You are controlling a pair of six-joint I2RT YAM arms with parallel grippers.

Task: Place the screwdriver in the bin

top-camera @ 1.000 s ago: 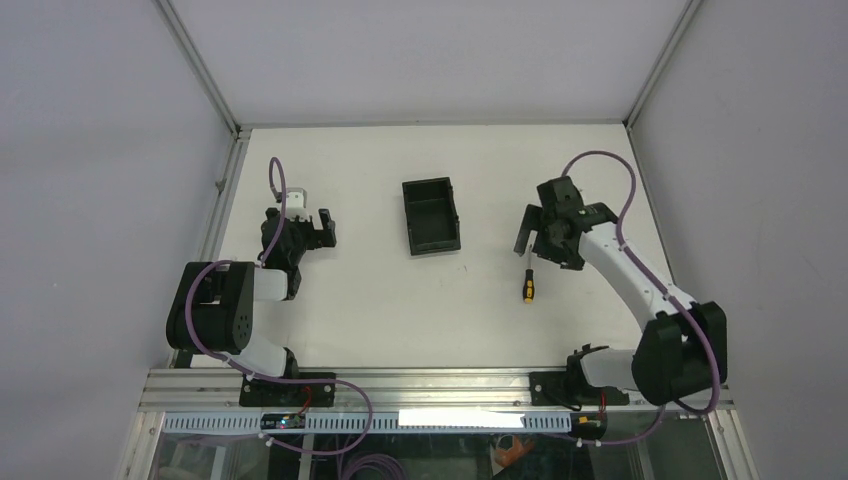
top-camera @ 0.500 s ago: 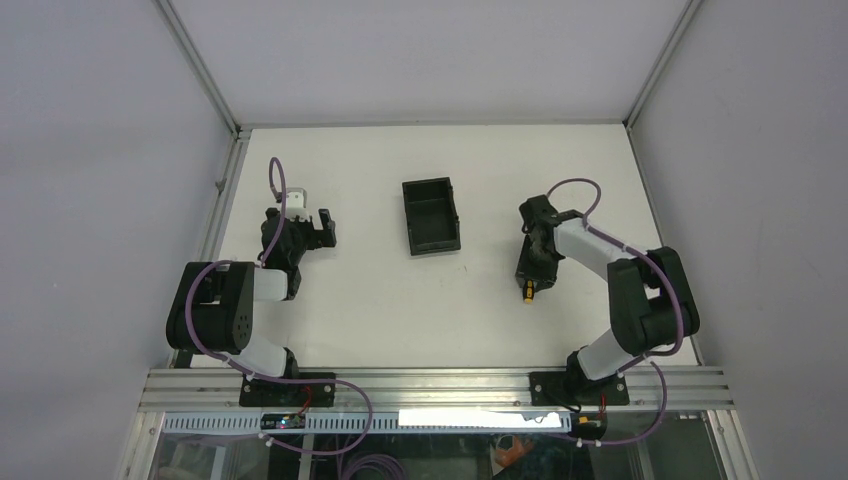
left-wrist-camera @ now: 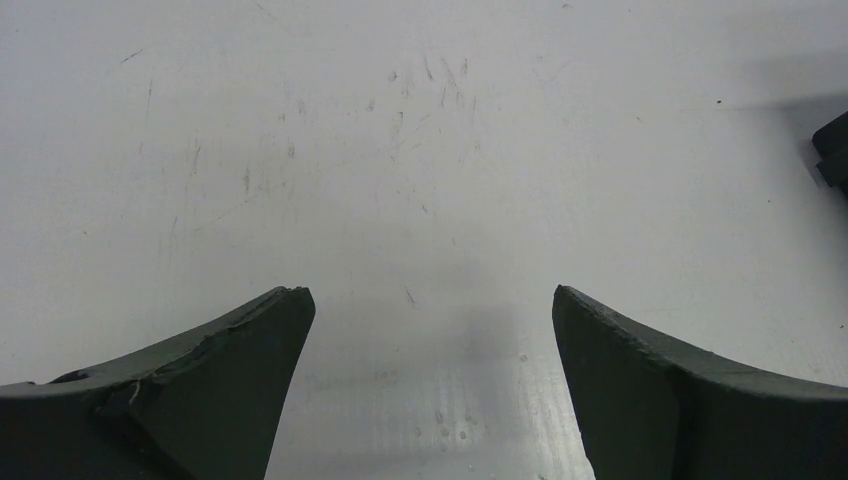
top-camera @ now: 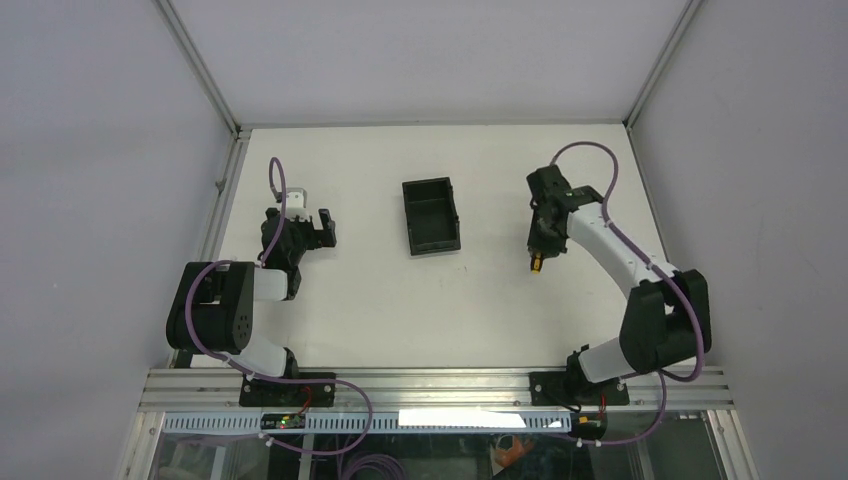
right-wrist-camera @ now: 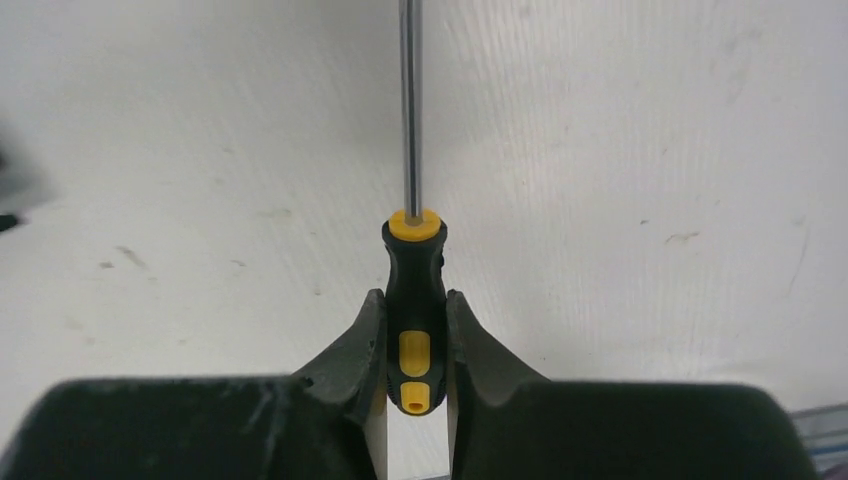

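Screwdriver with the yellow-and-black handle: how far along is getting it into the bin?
Done: the right gripper is shut on the yellow-and-black-handled screwdriver. In hand: it is held right of the small black rectangular plastic bin. Left: carry it over and release it inside.

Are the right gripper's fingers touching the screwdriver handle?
Touching. The right wrist view shows the fingers of the right gripper pressed against both sides of the screwdriver handle, with no gap on either side.

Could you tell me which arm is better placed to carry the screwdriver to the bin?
The right arm: its jaws are shut on the handle of the screwdriver, just right of the bin. The left arm has its jaws open and empty on the bin's other side.
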